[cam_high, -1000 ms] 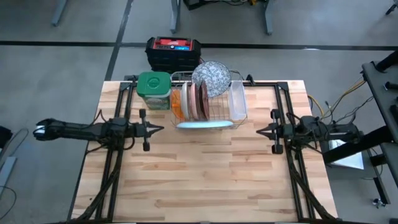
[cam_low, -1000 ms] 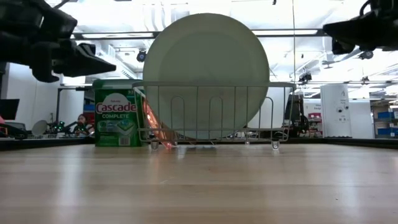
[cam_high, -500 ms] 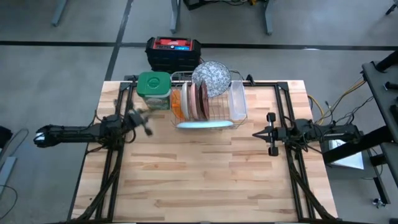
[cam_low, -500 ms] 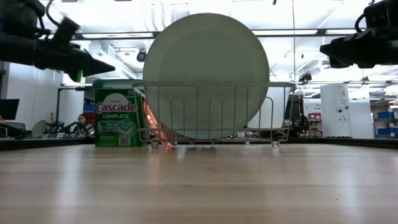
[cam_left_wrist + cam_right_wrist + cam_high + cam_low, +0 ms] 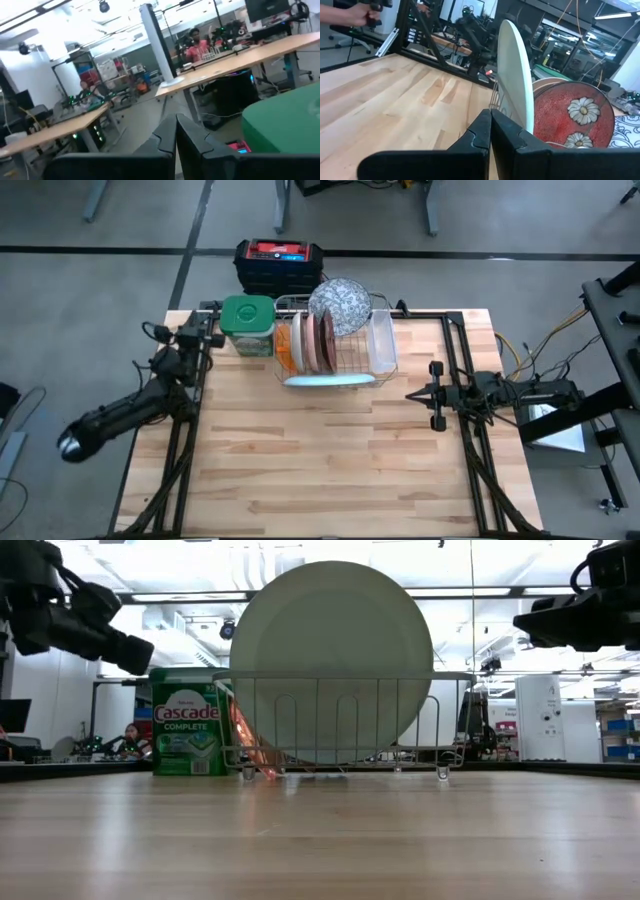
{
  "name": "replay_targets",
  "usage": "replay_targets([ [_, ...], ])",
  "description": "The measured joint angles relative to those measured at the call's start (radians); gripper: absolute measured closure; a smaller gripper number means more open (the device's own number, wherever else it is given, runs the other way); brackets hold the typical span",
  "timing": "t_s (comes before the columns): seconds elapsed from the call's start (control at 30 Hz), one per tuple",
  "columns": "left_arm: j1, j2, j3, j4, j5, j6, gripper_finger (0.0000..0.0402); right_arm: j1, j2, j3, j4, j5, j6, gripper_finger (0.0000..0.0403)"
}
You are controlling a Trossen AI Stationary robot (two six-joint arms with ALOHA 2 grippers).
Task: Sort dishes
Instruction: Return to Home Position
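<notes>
Both arms are clear of the wire rack (image 5: 445, 674). The dishes are all standing in it: orange plate (image 5: 286, 345), pink plate (image 5: 303, 343), dark red plate (image 5: 324, 340), grey speckled plate (image 5: 340, 305) at the far side, light blue plate (image 5: 330, 650) on edge at the front.

Left gripper (image 5: 176, 120): fingers together, empty, hanging just beside the green-lidded jar (image 5: 248, 320).

Right gripper (image 5: 491, 114): fingers together, empty, pointing at the rack from well apart.

Risk: if the left arm swings, it could clip the jar and knock it into the rack, jolting the plates.

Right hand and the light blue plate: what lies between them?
Only bare tabletop; the high view shows plain wood between the right hand and the light blue plate.
</notes>
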Motion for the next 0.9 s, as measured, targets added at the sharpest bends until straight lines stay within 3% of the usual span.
replay_targets([
  [0.27, 0.338, 0.080, -0.001, -0.023, 0.366, -0.140, 0.0401, 0.000, 0.015, 0.000, -0.001, 0.007, -0.018, 0.0403],
  [0.4, 0.415, 0.150, -0.001, -0.023, 0.388, -0.288, 0.0401, 0.000, 0.015, 0.000, 0.000, 0.007, 0.019, 0.0403],
  [0.57, 0.427, 0.232, -0.001, -0.023, 0.391, -0.461, 0.0401, 0.000, 0.015, 0.000, 0.000, 0.007, 0.035, 0.0403],
  [0.9, 0.420, 0.276, -0.001, -0.021, 0.370, -0.460, 0.0401, 0.000, 0.016, 0.001, 0.000, 0.007, 0.036, 0.0403],
])
